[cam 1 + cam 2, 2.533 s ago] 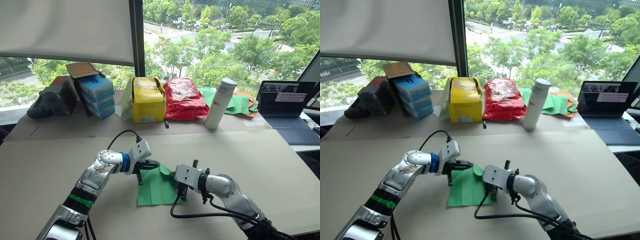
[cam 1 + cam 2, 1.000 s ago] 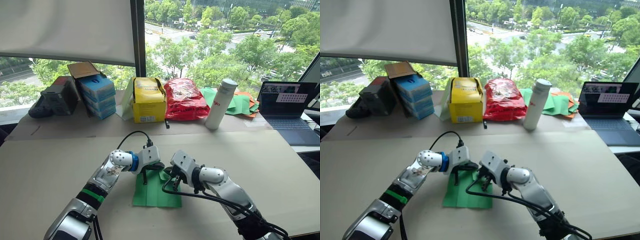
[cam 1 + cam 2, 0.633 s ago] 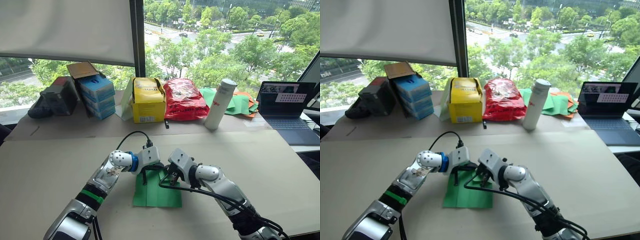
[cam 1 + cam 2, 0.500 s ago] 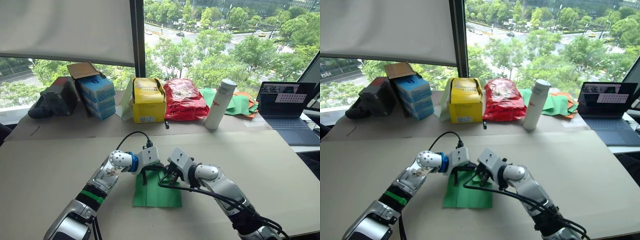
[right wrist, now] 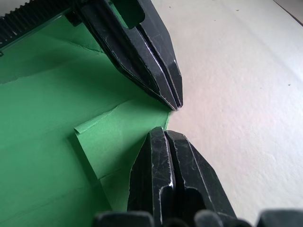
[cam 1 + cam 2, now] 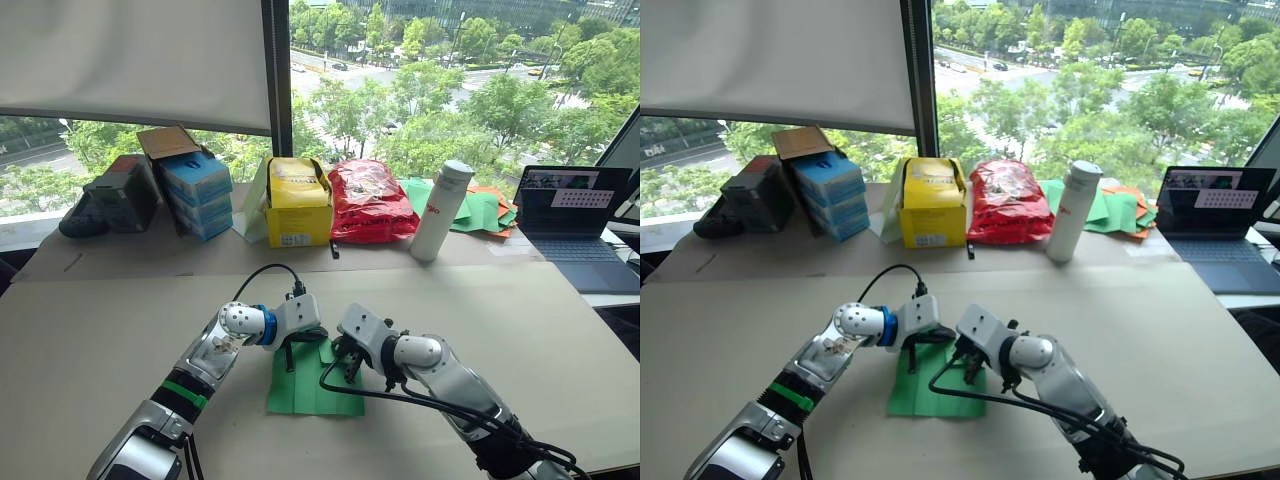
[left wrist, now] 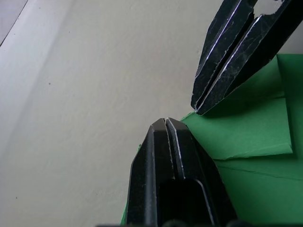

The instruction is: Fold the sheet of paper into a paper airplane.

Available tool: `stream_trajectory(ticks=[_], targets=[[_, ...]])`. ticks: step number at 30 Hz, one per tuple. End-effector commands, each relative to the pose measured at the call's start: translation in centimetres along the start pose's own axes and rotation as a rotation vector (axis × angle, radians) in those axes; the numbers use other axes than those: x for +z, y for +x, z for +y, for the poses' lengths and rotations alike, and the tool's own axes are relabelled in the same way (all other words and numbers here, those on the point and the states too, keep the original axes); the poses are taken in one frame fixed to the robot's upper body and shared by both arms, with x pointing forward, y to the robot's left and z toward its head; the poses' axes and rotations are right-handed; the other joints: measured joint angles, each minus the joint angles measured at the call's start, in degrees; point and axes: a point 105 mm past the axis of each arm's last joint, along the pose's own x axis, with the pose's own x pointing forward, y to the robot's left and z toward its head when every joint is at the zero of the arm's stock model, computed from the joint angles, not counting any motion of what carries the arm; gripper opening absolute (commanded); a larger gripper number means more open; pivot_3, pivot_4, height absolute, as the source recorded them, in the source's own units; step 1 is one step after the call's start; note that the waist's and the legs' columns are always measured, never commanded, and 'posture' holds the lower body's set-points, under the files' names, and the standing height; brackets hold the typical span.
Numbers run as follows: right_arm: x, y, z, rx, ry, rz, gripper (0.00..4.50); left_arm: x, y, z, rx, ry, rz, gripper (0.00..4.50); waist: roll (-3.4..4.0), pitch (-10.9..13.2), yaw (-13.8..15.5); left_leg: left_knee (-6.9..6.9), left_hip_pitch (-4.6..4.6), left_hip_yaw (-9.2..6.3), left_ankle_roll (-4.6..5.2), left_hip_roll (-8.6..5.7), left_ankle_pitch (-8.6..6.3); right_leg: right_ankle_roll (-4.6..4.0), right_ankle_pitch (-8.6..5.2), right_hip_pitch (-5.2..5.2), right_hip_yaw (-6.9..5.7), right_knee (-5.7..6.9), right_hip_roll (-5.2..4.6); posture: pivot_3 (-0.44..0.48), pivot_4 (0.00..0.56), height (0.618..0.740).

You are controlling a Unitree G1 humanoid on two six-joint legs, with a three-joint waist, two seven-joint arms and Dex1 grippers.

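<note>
Beyond the big window the trees are bright green, and along the far edge of the pale table (image 6: 560, 340) stands a row of clutter: a yellow box (image 6: 296, 202), a red bag (image 6: 371, 200), a white bottle (image 6: 440, 211), a stack of blue boxes (image 6: 195, 190), a pile of green and orange sheets (image 6: 482, 207), and a laptop (image 6: 577, 222) off to the right.

Closer in, the sheet of paper (image 6: 312, 385) lies flat on the table, bright green and already doubled over, with a smaller flap turned down near its far edge. Both arms lean in over that far edge and their tips nearly meet there.

From the wrist views, the left gripper (image 7: 165, 121) has its two black fingers pressed together, no gap between them, with the tip sitting right at the paper's edge where green meets bare table. It does not look to have any paper pinched between them. The right gripper (image 5: 164, 132) is likewise clenched tight, its tip at the corner of the folded flap, with the green sheet spreading away to one side of its fingers and plain table on the other. The two closed tips sit just beside each other, a sliver of paper corner between them.

A black cable (image 6: 262, 272) loops up over the left wrist.
</note>
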Motion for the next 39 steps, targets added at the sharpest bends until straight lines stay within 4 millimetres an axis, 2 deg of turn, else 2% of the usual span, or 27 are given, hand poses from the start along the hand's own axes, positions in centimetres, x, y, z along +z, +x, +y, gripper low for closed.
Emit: stream_trajectory(ticks=[1, 19, 30, 34, 35, 37, 39], targets=[[-4.3, -0.3, 1.3, 0.042, 0.065, 0.167, 0.02, -2.2, 0.0, -1.2, -0.044, -0.034, 0.082, 0.0, 0.0, -0.02, 0.13, 0.0, 0.0, 0.0, 0.01, 0.0, 0.0, 0.0, 0.0, 0.0, 0.0, 0.0, -0.01, 0.0, 0.15, 0.74], [-5.8, -2.7, 2.5, 0.052, 0.085, 0.229, 0.02, -2.4, -0.1, -1.3, -0.045, -0.036, 0.088, 0.0, -0.02, -0.79, 0.44, 0.0, 0.02, -0.03, 0.1, 0.0, -0.06, 0.01, -0.01, 0.06, -0.03, -0.09, -0.06, 0.0, 0.15, 0.74], [-7.0, -5.2, 3.8, 0.073, 0.151, 0.285, 0.02, -2.4, -0.2, -1.2, -0.046, -0.033, 0.088, 0.0, -0.12, -1.05, 0.53, 0.0, 0.02, -0.06, 0.18, 0.01, -0.11, 0.02, -0.02, 0.09, -0.03, -0.17, -0.12, 0.0, 0.15, 0.74], [-6.2, -5.0, 3.1, 0.045, 0.16, 0.254, 0.02, -2.4, -0.1, -1.2, -0.048, -0.031, 0.087, 0.0, -0.16, -1.07, 0.55, 0.0, 0.01, -0.07, 0.18, 0.01, -0.11, 0.02, -0.02, 0.09, -0.03, -0.18, -0.14, 0.0, 0.15, 0.74], [-5.5, -5.0, 2.7, 0.033, 0.162, 0.216, 0.02, -2.4, -0.1, -1.2, -0.048, -0.03, 0.087, 0.0, -0.16, -1.07, 0.53, 0.0, 0.01, -0.07, 0.18, 0.01, -0.12, 0.02, -0.02, 0.09, -0.03, -0.18, -0.13, 0.0, 0.15, 0.74], [-2.1, -5.2, 1.5, 0.027, 0.162, 0.035, 0.02, -2.3, -0.1, -1.1, -0.045, -0.029, 0.085, 0.0, -0.2, -1.08, 0.46, 0.0, 0.0, -0.06, 0.19, 0.02, -0.12, 0.02, -0.02, 0.08, -0.03, -0.19, -0.14, 0.0, 0.15, 0.74], [0.2, -5.9, 0.2, 0.01, 0.161, -0.095, 0.02, -2.2, -0.1, -1.0, -0.042, -0.027, 0.084, 0.0, -0.14, -1.04, 0.39, 0.0, -0.09, -0.06, 0.19, 0.02, -0.12, 0.02, -0.02, 0.01, -0.01, -0.16, -0.13, 0.0, 0.15, 0.74]])
